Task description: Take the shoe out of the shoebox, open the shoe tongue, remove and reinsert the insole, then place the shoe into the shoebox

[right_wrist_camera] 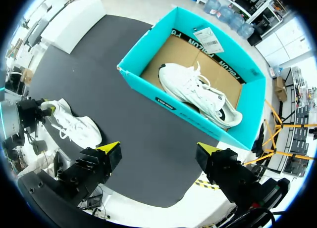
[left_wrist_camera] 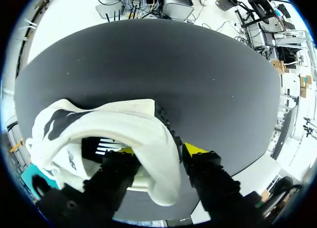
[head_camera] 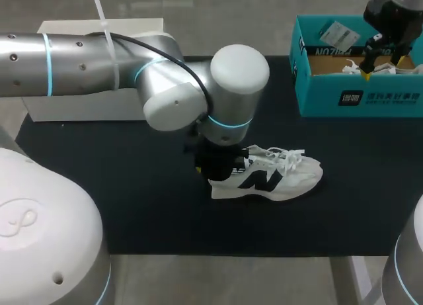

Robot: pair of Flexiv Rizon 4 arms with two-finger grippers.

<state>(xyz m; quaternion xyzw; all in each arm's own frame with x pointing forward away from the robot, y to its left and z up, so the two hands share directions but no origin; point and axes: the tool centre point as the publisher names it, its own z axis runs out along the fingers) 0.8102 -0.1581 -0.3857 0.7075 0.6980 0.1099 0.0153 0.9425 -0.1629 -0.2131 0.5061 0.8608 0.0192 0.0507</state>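
Left wrist view puts the white shoe (left_wrist_camera: 114, 121) right at our left gripper (left_wrist_camera: 159, 150). The heel wall sits between its tips, one inside the collar and one outside, and they seem to pinch it, though contact is hard to see. The shoe stands on the black mat (head_camera: 99, 186). Our right gripper (right_wrist_camera: 159, 150) hangs spread wide and empty, with the teal shoebox (right_wrist_camera: 148, 87) ahead of it and a second shoe (right_wrist_camera: 198, 92) inside.

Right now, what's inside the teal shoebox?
One white sneaker lies in the shoebox, laces showing, on bare brown cardboard. Whatever might be beneath the sneaker is covered and cannot be seen.
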